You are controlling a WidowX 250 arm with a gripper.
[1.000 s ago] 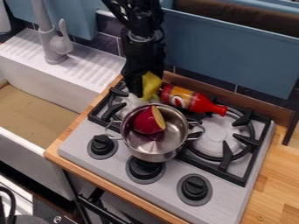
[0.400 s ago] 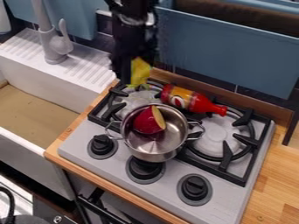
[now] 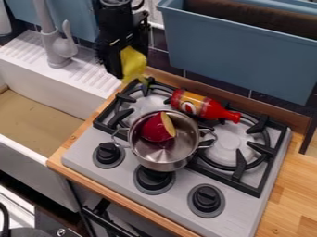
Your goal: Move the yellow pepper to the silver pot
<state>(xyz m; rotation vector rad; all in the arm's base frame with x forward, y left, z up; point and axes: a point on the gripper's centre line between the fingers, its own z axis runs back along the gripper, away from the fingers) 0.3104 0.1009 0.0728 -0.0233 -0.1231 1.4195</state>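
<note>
One bottle [image 3: 201, 106] lies by the pot [image 3: 162, 159] (red piece [image 3: 155, 129] inside), the claw [image 3: 127, 62] gripping the pepper [image 3: 134, 66].

The pot [image 3: 162, 155] is silver, the pepper [image 3: 132, 65] yellow, the knobs [image 3: 206, 198] black.

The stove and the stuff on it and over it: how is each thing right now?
Yellow pepper: held above the stove
Gripper: closed on the pepper
Silver pot: upright, no lid
Red piece: cut, inside the pot
Red bottle: lying on its side
Stove: no flame showing
</note>
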